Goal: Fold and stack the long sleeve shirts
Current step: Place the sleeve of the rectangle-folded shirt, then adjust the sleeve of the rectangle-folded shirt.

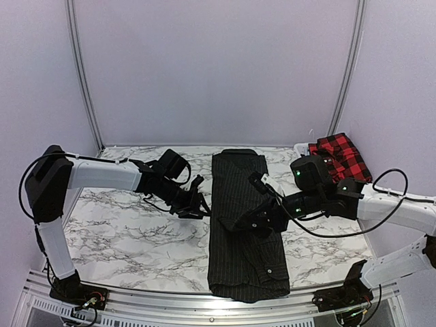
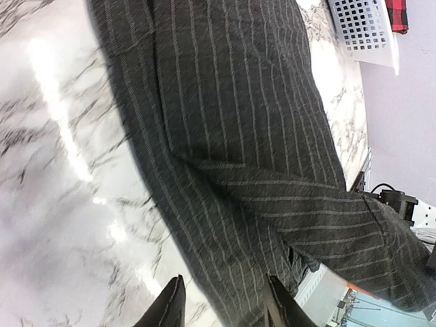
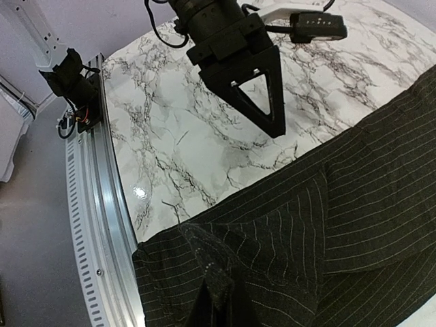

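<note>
Black pinstriped shirt (image 1: 235, 180) lies at table (image 1: 122, 231) centre, folded lengthwise; cross-folds remain. Right gripper (image 1: 240, 222) pinches it. Left gripper (image 2: 223, 305), spread, at the shirt's left edge. Red checked shirt (image 1: 340, 155), 2 o'clock, awaits folding.

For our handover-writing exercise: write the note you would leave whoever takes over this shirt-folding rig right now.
Left tool: open, empty, at the pinstriped shirt's left edge.
Right tool: looks shut on that shirt's cloth, near the same edge.
Pinstriped shirt: long narrow strip between the arms, a sleeve folded over it. Checked shirt: on the white basket, far right.
Done: lengthwise fold. Left: fold it crosswise, fold the checked shirt, stack both.
</note>
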You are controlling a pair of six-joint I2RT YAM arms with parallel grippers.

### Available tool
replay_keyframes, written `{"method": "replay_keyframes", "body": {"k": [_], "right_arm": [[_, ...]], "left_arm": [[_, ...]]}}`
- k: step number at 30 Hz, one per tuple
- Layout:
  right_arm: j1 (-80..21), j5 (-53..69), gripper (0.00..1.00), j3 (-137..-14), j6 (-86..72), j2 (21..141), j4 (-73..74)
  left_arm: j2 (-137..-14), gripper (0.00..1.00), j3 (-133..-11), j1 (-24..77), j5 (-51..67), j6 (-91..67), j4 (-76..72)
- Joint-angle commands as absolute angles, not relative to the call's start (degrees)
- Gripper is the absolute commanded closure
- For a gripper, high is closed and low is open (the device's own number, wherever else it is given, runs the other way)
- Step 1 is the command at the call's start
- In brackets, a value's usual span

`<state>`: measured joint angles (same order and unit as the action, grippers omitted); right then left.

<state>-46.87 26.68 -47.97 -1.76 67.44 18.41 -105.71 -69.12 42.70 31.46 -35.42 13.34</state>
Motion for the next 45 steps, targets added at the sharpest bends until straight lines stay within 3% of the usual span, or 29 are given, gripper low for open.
{"method": "replay_keyframes", "body": {"k": [1, 12, 14, 17, 21, 25, 32, 45], "right_arm": [[-48.0, 28.4, 1.00, -47.6, -6.8, 67.1, 18.7], [-53.8, 28.9, 1.00, -47.0, -7.6, 69.8, 18.1], [-54.6, 28.6, 0.96, -46.6, -7.7, 71.2, 18.4], [-55.9, 28.6, 0.80, -46.1, -7.6, 72.9, 19.4], [-56.8, 26.3, 0.51, -46.7, -7.3, 71.6, 21.7], [-56.7, 20.5, 0.38, -48.2, -8.2, 69.2, 22.6], [-54.8, 4.6, 0.41, -52.1, -12.7, 77.7, 28.7], [-50.3, 5.8, 0.56, -37.3, -27.9, 74.3, 23.5]], "left_arm": [[-109.8, 0.59, -74.1, 43.2, 31.8, -34.9, 13.1], [-111.2, 0.58, -75.2, 43.2, 31.1, -34.6, 12.8], [-111.2, 0.58, -75.0, 43.1, 31.0, -34.6, 12.8], [-111.0, 0.57, -74.5, 43.2, 31.0, -34.4, 12.9], [-110.9, 0.56, -74.1, 43.2, 31.0, -34.2, 12.8], [-111.4, 0.55, -74.3, 43.1, 30.5, -34.0, 12.7], [-112.4, 0.55, -75.6, 43.2, 29.9, -33.3, 12.7], [-112.4, 0.55, -74.6, 43.2, 29.4, -33.1, 12.7]]}}
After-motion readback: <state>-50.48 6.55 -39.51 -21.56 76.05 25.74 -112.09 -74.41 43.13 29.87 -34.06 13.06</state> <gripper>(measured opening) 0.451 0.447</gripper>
